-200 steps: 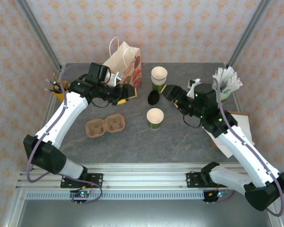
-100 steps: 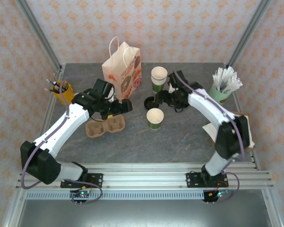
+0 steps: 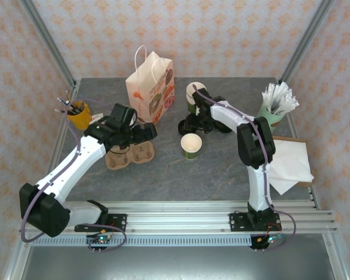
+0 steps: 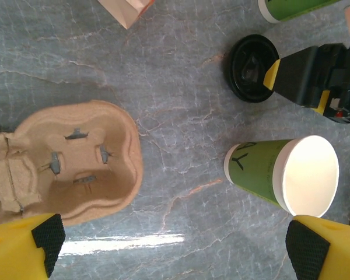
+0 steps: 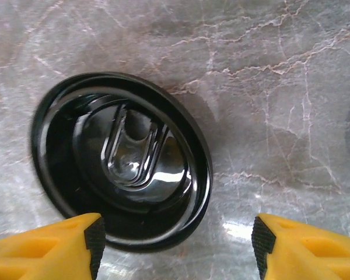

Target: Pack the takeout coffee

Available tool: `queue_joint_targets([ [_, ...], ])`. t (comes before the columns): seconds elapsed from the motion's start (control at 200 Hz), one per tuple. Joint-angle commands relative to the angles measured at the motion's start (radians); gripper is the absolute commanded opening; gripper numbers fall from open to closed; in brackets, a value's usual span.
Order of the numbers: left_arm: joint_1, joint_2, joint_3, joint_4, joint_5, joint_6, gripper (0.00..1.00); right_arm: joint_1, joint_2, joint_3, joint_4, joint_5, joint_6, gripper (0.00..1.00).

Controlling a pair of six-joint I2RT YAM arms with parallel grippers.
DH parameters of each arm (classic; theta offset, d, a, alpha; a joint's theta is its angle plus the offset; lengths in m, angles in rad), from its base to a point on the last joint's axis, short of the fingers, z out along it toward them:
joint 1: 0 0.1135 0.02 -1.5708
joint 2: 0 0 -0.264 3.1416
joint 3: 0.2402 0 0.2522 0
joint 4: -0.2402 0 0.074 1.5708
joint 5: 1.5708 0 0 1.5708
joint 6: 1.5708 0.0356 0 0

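The takeout coffee cup (image 3: 191, 146) stands mid-table, dark green, lidless, cream showing inside; in the left wrist view the cup (image 4: 280, 175) is at the right. Its round black lid (image 3: 184, 126) lies flat on the table just behind it. My right gripper (image 5: 178, 251) hangs low over the lid (image 5: 119, 160), open, its left pad next to the lid's rim and its right pad well apart from it. My left gripper (image 4: 175, 245) is wide open above bare table between the cardboard carrier (image 4: 76, 169) and the cup, holding nothing.
A paper bag (image 3: 150, 87) stands at the back left, with a stack of green cups (image 3: 193, 96) to its right. A mint cup of white sticks (image 3: 277, 108) and napkins (image 3: 289, 160) are on the right. A yellow pen cup (image 3: 77, 115) is far left.
The right arm swung left and reached down over the lid, its jaws narrowing. The left gripper pulled back from the bag toward the carrier and opened fully.
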Motion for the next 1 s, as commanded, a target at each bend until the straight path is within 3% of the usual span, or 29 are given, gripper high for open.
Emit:
queue_joint_targets([
  [0.0,-0.003,-0.003,-0.026,0.01,-0.05,0.001,1.0,0.024,0.028,0.032,0.012,0.091,-0.011,0.66],
  [0.125,-0.002,-0.001,-0.03,0.01,-0.054,0.004,1.0,0.044,0.037,0.01,0.031,0.143,0.003,0.49],
  [0.27,-0.001,-0.001,-0.031,0.005,-0.054,0.011,1.0,0.053,-0.013,-0.092,0.064,0.198,0.036,0.24],
  [0.355,-0.001,-0.002,-0.032,0.005,-0.049,0.016,1.0,0.053,-0.078,-0.17,0.079,0.24,0.061,0.17],
  [0.996,-0.001,-0.051,-0.065,0.098,-0.033,0.031,1.0,0.044,-0.474,-0.533,0.044,0.545,0.264,0.0],
])
